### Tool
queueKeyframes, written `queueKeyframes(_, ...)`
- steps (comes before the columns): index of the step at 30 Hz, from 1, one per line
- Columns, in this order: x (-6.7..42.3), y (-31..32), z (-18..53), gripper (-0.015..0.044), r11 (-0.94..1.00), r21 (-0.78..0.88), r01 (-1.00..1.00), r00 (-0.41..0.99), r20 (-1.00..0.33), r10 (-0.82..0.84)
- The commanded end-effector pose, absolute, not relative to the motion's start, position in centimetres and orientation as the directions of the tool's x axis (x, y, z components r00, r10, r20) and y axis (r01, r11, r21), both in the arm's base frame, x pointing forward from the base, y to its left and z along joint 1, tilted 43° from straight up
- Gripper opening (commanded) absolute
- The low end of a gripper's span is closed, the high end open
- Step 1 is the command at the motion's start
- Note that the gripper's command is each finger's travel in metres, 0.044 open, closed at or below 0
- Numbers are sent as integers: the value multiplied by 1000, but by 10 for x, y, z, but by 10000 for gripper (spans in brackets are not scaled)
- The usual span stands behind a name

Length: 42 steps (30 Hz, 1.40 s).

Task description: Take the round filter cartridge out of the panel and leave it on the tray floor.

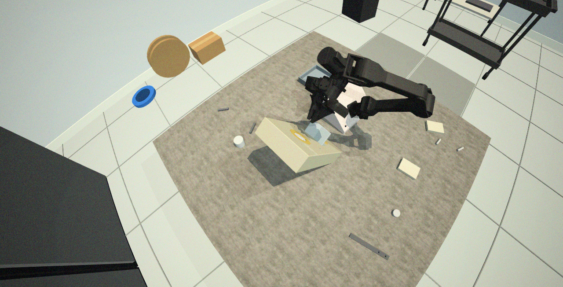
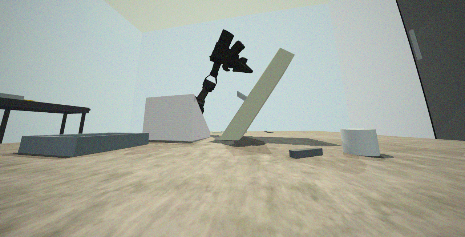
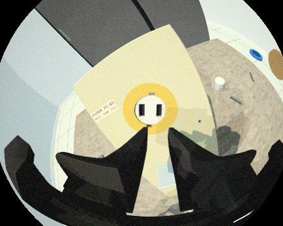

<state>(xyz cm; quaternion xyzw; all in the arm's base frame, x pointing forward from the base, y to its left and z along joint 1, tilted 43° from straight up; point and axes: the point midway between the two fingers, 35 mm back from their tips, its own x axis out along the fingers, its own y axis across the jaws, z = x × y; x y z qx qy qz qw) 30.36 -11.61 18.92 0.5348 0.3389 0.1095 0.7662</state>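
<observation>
The round filter cartridge (image 3: 150,110) has a white face with two dark slots and sits flush inside a yellow ring in the cream service panel (image 1: 291,151) (image 2: 257,95) (image 3: 129,67). The panel leans tilted on the carpet. In the top view only part of the yellow ring (image 1: 296,133) shows. My gripper (image 1: 312,117) (image 2: 248,70) (image 3: 158,132) hangs a short way off the panel face, pointing at the cartridge. Its fingers are nearly shut, with a narrow gap and nothing between them. The grey-blue tray (image 1: 311,73) (image 2: 81,143) lies on the floor behind the arm.
A white wedge block (image 1: 342,121) (image 2: 172,118) carries the arm's base. A pale blue block (image 1: 318,132) sits at the panel's lower edge. A white cylinder (image 1: 239,141) (image 2: 359,141) and a small grey bar (image 2: 305,152) lie nearby. A dark cabinet (image 1: 59,214) stands at the left.
</observation>
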Motion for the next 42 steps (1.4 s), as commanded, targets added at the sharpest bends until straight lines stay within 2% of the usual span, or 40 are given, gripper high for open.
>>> queueKeyframes(1,302,-113,194,95,406,897,176,746,-391,539)
queueKeyframes(42,344,-83,174,95,406,897,173,748,-388,539)
